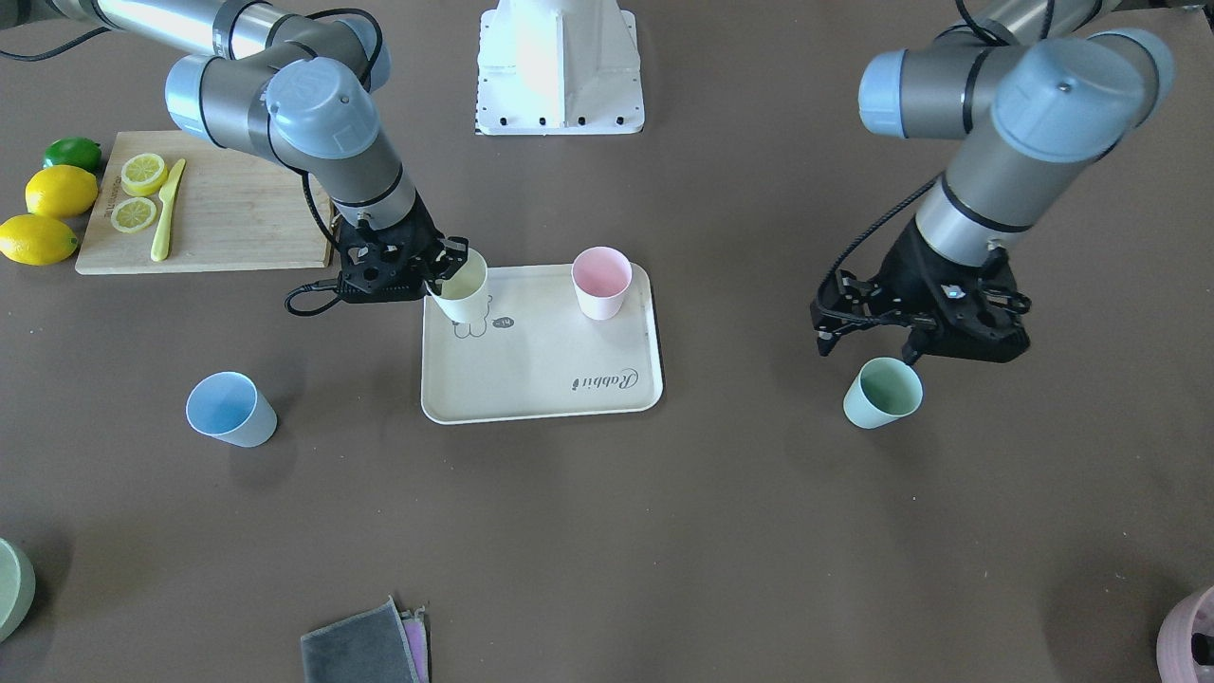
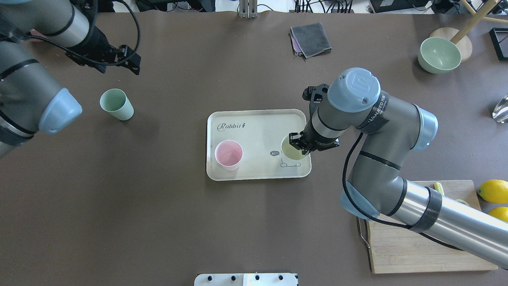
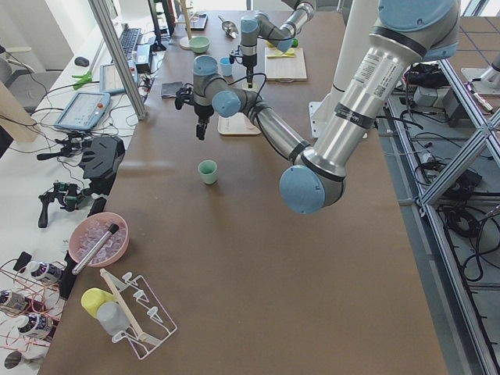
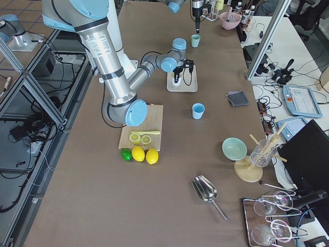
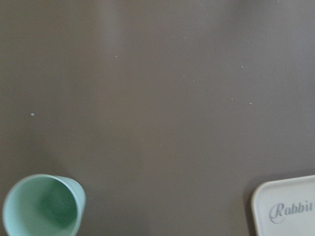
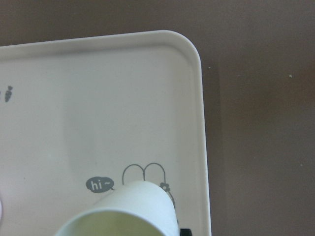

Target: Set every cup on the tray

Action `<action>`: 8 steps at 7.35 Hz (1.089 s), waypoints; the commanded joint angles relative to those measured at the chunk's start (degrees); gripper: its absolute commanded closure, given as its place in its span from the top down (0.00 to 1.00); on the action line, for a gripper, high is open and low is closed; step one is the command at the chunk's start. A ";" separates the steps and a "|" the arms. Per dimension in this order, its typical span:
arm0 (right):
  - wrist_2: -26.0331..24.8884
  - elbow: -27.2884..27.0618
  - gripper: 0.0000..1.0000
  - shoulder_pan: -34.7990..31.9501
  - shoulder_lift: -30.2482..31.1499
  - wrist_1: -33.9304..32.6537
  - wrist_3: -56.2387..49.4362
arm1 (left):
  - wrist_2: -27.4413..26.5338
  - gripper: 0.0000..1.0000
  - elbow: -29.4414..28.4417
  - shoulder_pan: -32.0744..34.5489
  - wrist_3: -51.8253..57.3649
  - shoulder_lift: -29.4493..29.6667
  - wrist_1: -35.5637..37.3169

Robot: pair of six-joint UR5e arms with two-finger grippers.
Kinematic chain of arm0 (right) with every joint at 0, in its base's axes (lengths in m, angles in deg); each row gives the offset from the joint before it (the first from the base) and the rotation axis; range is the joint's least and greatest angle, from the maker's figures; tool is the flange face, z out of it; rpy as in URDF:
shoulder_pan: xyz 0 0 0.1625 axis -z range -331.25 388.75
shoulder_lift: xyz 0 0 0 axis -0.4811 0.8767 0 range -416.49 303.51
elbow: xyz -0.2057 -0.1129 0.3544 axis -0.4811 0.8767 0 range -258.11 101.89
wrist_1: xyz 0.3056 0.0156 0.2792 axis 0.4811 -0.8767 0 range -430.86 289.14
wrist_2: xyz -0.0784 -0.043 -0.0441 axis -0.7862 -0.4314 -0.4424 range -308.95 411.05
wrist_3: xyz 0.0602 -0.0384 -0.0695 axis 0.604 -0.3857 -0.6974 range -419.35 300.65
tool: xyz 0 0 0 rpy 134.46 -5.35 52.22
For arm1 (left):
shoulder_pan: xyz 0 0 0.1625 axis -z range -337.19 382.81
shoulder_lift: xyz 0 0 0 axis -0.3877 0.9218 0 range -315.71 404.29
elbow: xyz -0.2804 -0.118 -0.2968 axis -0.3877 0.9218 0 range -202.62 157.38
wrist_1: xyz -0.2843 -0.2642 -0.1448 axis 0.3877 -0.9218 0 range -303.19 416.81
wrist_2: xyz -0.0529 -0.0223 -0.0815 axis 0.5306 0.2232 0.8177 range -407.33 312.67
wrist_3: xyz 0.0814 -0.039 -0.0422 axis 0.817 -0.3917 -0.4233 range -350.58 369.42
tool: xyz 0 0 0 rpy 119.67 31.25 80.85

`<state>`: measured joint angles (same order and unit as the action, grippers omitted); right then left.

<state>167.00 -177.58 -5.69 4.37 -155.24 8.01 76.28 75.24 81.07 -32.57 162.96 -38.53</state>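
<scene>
The cream tray [image 1: 541, 384] lies mid-table. A pink cup [image 1: 600, 282] stands on it. My right gripper [image 1: 446, 273] is shut on the rim of the pale yellow cup [image 1: 462, 289] and holds it tilted over the tray's corner with the rabbit drawing; the right wrist view shows this cup [image 6: 128, 211] over the tray [image 6: 98, 98]. The mint green cup [image 1: 884, 392] stands on the table, just below my left gripper [image 1: 868, 349], which is open and empty. The left wrist view shows the mint cup [image 5: 43, 206]. The light blue cup [image 1: 230, 409] stands alone on the table.
A wooden cutting board [image 1: 237, 218] with lemon slices and a yellow knife lies behind the right gripper, lemons and a lime beside it. A sage bowl [image 2: 439, 55], a folded grey cloth [image 2: 310, 39] and a mauve pot [image 1: 1190, 645] sit along the far edge.
</scene>
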 commanded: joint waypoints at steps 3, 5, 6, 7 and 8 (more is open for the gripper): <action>-0.73 0.94 0.62 1.05 -1.17 0.89 0.40 | 1.90 0.97 -9.07 5.20 11.76 -0.90 -2.03; 1.80 -0.72 1.00 -2.01 -1.18 0.28 0.84 | 1.64 0.97 -15.03 5.11 10.97 -1.60 -10.34; 4.78 -1.34 1.00 -4.64 -1.18 0.18 0.84 | 1.55 0.97 -16.37 4.33 7.75 -3.17 -15.08; 6.37 -1.35 1.00 -6.85 -1.18 0.10 0.67 | 1.46 0.97 -15.95 2.84 3.89 -4.67 -18.79; 8.22 -1.26 1.00 -8.87 -1.01 -0.08 0.05 | 1.37 0.97 -15.77 1.43 -0.07 -5.99 -21.78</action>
<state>172.78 -178.78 -11.81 3.23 -155.12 8.59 77.77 59.53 84.16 -27.90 158.70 -55.97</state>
